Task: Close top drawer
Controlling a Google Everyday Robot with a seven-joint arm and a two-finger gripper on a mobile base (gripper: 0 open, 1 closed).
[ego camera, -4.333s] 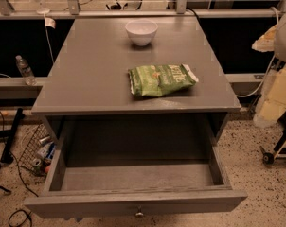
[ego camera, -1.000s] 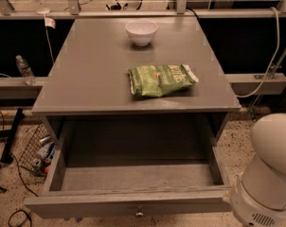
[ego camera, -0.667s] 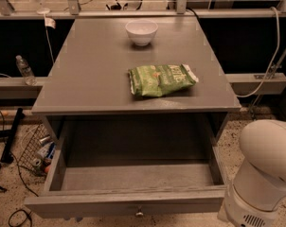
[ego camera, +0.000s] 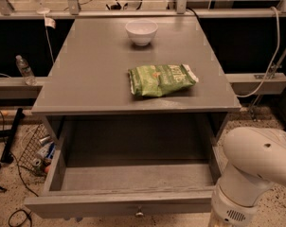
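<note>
**A:** Item one, the task's thing?

**B:** Top drawer [ego camera: 133, 181]. Grey wood, pulled well out toward 6 o'clock from under the cabinet top [ego camera: 86, 70], nothing lying inside it. Its front panel runs along the 9-to-3 line near the bottom edge of the view, with a small round knob [ego camera: 139, 213] at centre.

**A:** Item two, the gripper?

**B:** Gripper: not visible. The white arm [ego camera: 256, 164] fills the 4-to-5 o'clock corner and passes out of the bottom edge just beside the drawer's right end. Whether the gripper is open or closed, I cannot tell.

**A:** Item three, the bearing that matters?

**B:** From the arm, the drawer front lies toward 9 o'clock, with the knob further along the same line. Closing travel runs toward 12 o'clock, square to the front's long axis. Judgement: the push belongs on the front face near the knob, since contact at the right end alone could skew the drawer in its opening.

**A:** Sundries?

**B:** White bowl [ego camera: 141, 31] at 12 o'clock on the top. Green chip bag [ego camera: 162, 80] near the top's front edge. Water bottle [ego camera: 24, 70] at 9 o'clock, well apart.
</note>
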